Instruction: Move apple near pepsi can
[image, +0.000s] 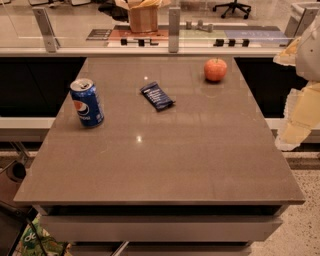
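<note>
The red-orange apple (215, 69) sits on the grey table (165, 150) at the far right. The blue Pepsi can (87, 102) stands upright near the table's left edge, slightly tilted in view, far from the apple. My gripper (298, 117) is at the right edge of the view, off the table's right side and to the right of the apple, nearer the camera; it holds nothing that I can see.
A flat dark blue snack packet (157, 96) lies between the can and the apple. A glass partition with metal posts (173, 27) runs behind the table. Dark panels stand on both sides of the table's back half.
</note>
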